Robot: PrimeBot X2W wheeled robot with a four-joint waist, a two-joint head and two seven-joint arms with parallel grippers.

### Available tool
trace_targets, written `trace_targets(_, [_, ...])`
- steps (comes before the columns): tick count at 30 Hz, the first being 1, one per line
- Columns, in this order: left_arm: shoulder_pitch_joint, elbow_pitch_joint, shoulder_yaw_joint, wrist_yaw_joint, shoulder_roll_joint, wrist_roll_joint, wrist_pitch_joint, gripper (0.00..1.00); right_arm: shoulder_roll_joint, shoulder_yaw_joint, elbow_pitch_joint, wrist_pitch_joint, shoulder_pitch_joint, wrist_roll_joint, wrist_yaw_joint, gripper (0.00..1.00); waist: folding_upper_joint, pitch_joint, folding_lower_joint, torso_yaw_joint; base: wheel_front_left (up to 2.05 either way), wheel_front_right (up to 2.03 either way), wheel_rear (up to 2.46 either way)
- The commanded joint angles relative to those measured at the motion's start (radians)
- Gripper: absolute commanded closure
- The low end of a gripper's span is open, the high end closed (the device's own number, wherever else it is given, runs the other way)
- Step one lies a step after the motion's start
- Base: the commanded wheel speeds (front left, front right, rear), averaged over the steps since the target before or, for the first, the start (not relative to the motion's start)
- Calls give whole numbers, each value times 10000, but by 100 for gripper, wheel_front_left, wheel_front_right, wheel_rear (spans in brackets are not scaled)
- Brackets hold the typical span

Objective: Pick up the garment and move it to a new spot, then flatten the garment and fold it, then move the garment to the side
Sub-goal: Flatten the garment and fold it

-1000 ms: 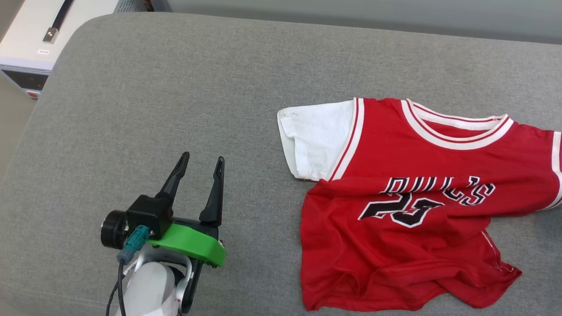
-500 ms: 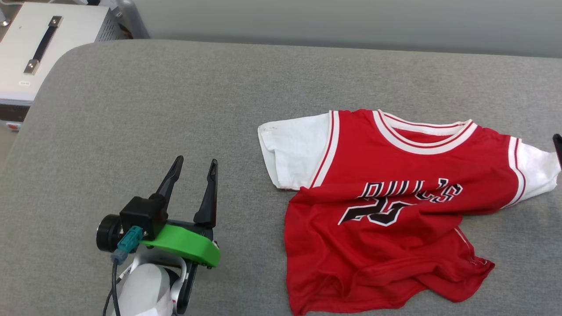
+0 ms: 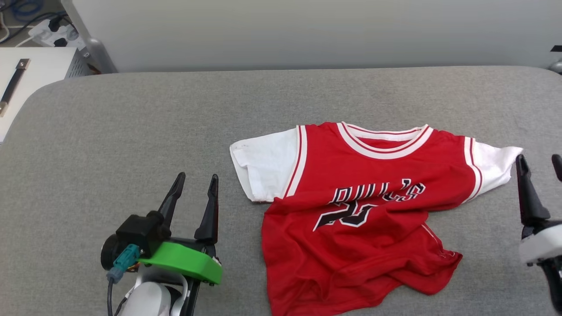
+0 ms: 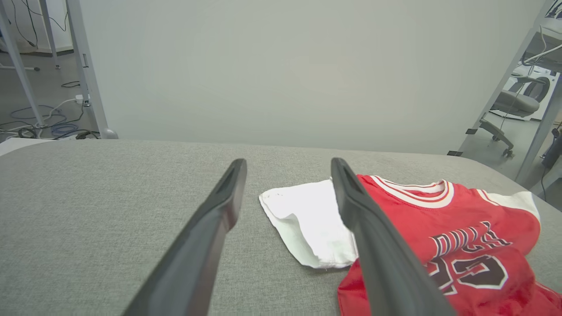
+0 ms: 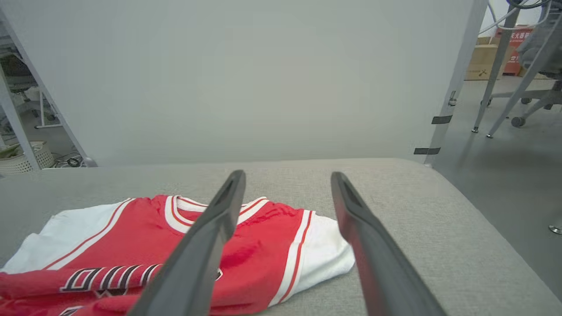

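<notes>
The garment (image 3: pixel 364 210), a red jersey with white sleeves and black chest print, lies face up and rumpled on the grey padded surface (image 3: pixel 131 123), its lower hem bunched and twisted toward the right. My left gripper (image 3: pixel 196 177) hovers open to the left of the white sleeve, empty. My right gripper (image 3: pixel 539 159) stands open at the right edge, just beside the other white sleeve and apart from it. The left wrist view shows the garment (image 4: pixel 439 228) past my open left gripper (image 4: pixel 287 163). In the right wrist view the garment (image 5: pixel 145 241) lies beyond my open right gripper (image 5: pixel 287 175).
A white cabinet with a dark handle (image 3: pixel 17 87) stands off the surface's far left corner. A pale wall panel (image 3: pixel 307 30) runs along the far edge. Bare grey padding spreads to the left and behind the garment. Office chairs (image 4: pixel 509 105) stand on the floor beyond.
The head camera has tilted up and turned right, so the whole scene slid left and down. My right gripper has come into view, open, beside the right sleeve. The garment itself lies as before.
</notes>
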Motion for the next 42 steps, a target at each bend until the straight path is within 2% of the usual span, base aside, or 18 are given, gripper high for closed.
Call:
trace_targets(1, [196, -49, -10, -56, -20, -70, -59, 0, 289, -78, -249, -274, 310, -141, -7, 0, 0, -79, 0, -147, 0, 0, 0])
trace_targets(6, [324, -76, -58, -57, 20, -127, -59, 0, 1204, -219, -781, -631, 1043, -399, -7, 0, 0, -50, 0, -372, 0, 0, 0])
trace_targets(11, [-77, -82, -325, -57, 371, -224, -59, 0, 1557, -191, -1127, -574, 1164, -564, -7, 0, 0, 201, 0, -680, 0, 0, 0])
trace_targets(13, [-466, 22, -638, -57, 740, -484, 166, 0, 1605, -215, -1248, -499, 1127, -596, -7, 0, 0, 366, 0, -816, 0, 0, 0])
trace_targets(17, [-1789, 160, -1436, -57, 1783, -890, 1879, 0, 1658, -269, -1470, -363, 1035, -631, -7, 0, 0, 750, 0, -1065, 0, 0, 0])
trace_targets(20, [-3020, 331, -2088, -57, 2505, -1458, 3801, 0, 1681, -283, -1644, -463, 889, -604, -7, 0, 0, 1110, 0, -1256, 0, 0, 0])
trace_targets(26, [-5217, 1109, -2951, -57, 3395, -2624, 7145, 0, 1790, -131, -1689, -624, 590, -654, -7, 0, 0, 1775, 0, -1666, 0, 0, 0])
trace_targets(30, [-6343, 1860, -3304, -57, 3788, -3064, 8771, 0, 1856, 69, -1607, -722, 362, -655, -7, 0, 0, 2190, 0, -1959, 0, 0, 0])
trace_targets(37, [-7348, 3317, -3672, -52, 4164, -3151, 10603, 0, 1832, 343, -1383, -920, 41, -658, -7, 0, 0, 2708, 0, -2387, 0, 0, 0])
trace_targets(42, [-7516, 3971, -3783, 3, 4279, -2968, 10606, 0, 1852, 446, -1222, -1038, -54, -634, -7, 0, 0, 2888, 0, -2528, 0, 0, 0])
